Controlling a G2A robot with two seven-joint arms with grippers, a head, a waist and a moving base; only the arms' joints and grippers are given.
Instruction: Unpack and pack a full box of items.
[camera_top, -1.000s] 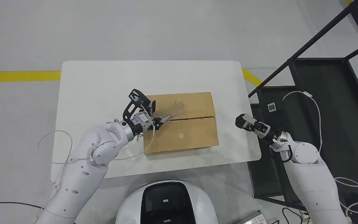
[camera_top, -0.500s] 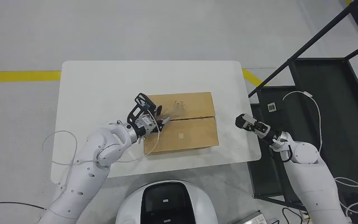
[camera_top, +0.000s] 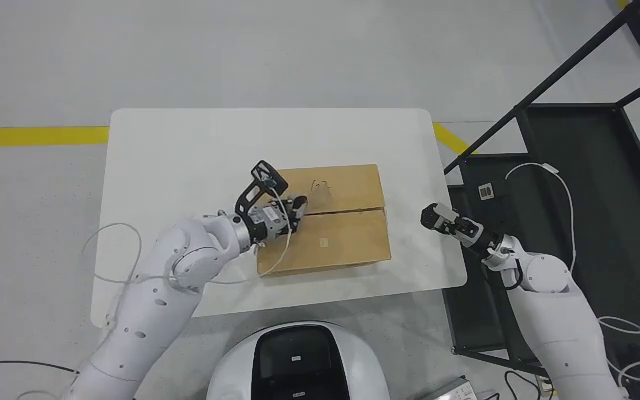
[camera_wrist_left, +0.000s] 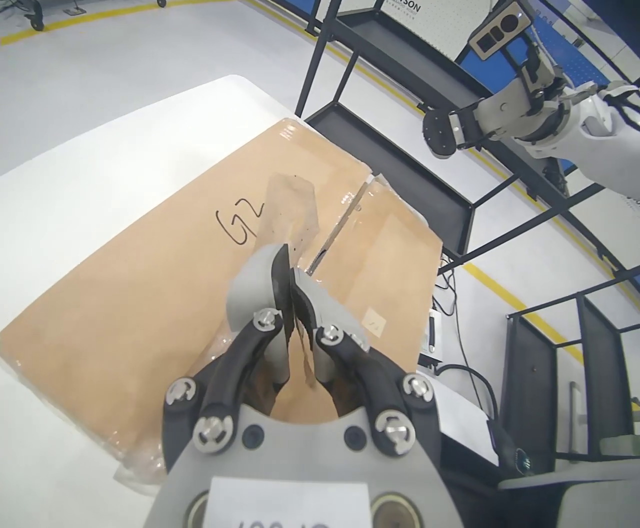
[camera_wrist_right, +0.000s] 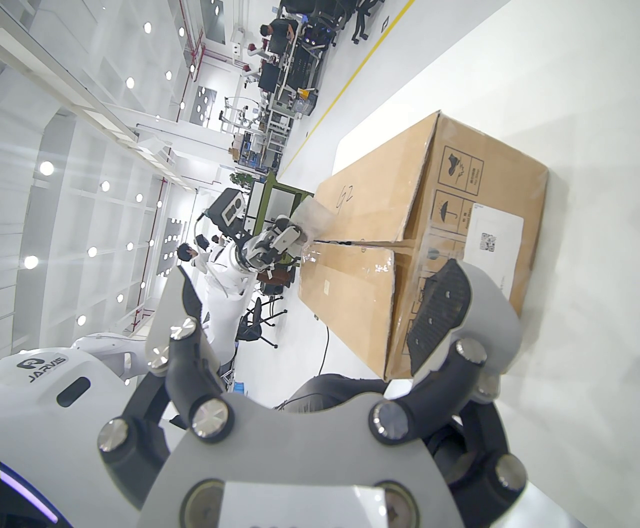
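Your left gripper (camera_wrist_left: 286, 274), clenched on the peeled tape strip (camera_wrist_left: 291, 206), had slid inward from the left edge of the cardboard box (camera_wrist_left: 125, 310), which sat on the desk (camera_top: 180, 160); your right gripper (camera_top: 431, 216) hung spread open beside it.

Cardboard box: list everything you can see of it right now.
The brown cardboard box sits flat on the white table, closed on top along a centre seam. A clear tape strip is lifted off the seam, pinched in the shut left gripper. The top bears a handwritten mark. One end wall carries printed symbols and a white label. The open right gripper faces that end, not touching.
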